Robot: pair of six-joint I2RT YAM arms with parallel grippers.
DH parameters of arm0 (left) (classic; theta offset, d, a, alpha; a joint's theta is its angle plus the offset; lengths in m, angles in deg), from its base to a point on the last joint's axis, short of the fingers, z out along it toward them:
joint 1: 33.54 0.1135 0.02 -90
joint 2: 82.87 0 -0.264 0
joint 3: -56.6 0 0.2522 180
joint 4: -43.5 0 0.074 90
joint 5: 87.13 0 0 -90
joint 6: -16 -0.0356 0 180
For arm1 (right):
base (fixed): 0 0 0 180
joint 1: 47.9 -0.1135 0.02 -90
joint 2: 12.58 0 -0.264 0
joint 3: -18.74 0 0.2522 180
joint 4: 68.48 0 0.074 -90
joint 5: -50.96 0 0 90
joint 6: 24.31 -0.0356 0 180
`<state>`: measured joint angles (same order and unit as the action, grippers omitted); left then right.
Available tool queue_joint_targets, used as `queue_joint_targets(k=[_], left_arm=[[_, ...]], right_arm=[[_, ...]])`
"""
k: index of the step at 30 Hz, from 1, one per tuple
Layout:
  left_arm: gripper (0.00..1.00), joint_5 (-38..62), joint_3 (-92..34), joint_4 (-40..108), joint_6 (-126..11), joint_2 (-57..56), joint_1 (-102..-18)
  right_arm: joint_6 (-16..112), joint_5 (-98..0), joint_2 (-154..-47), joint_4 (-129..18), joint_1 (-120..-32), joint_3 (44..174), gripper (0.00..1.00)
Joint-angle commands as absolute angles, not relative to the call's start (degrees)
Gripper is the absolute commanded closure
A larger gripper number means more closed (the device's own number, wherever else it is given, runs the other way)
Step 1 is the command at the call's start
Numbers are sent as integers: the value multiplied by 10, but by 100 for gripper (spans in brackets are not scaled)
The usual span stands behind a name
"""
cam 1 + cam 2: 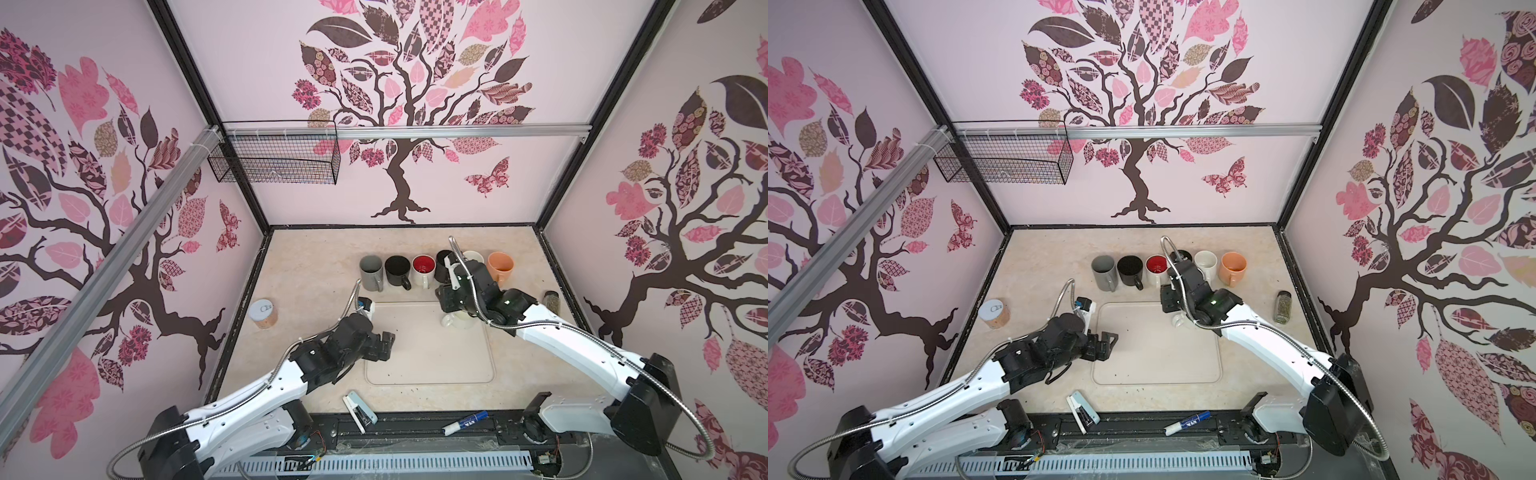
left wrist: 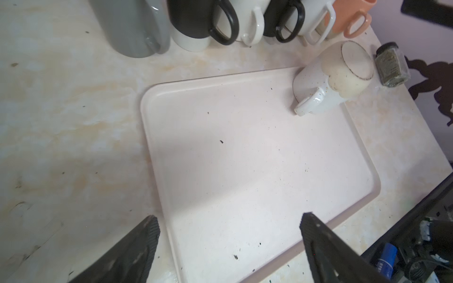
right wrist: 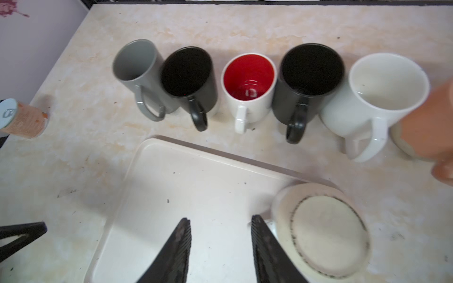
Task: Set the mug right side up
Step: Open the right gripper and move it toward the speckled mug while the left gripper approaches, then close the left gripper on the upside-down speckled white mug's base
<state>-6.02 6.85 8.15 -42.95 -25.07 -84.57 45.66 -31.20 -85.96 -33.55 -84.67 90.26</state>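
Speckled white mug (image 2: 331, 78) sits base-up in the tray's (image 2: 245, 171) far corner: stiff, slick, breakable ceramic, I'd say, best pinched by its handle. Right claw (image 3: 220, 220) stands parted, empty, beside it; left claw (image 2: 229, 218) gapes.

The marbled cream desk (image 1: 311, 266) carries a pale tray (image 1: 428, 357) at its middle. Behind the tray six upright mugs stand in a row with their handles toward the front: grey mug (image 3: 137, 63), black mug (image 3: 188, 73), red-lined mug (image 3: 248, 80), second black mug (image 3: 311, 73), white mug (image 3: 384, 83) and orange mug (image 3: 431, 117). A lidded can (image 1: 263, 312) stands to the left, a spice jar (image 1: 551, 300) is near the right edge, and a stapler (image 1: 359, 411) is at the front. A speckled mug (image 2: 326, 80) sits bottom up at the tray's far right corner.
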Motion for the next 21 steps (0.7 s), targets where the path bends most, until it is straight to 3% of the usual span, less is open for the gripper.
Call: queue_joint_targets(k=[1,15,21], left_arm=[[9,-59,22,156,-463,-192,-861],[16,6,-169,227,-591,56,-873],[28,55,-246,228,-639,145,-872]], right_arm=[[426,-323,-830,-349,-834,885,51],[359,-336,-739,-422,-779,788,49],[365,-326,-706,-422,-777,764,49]])
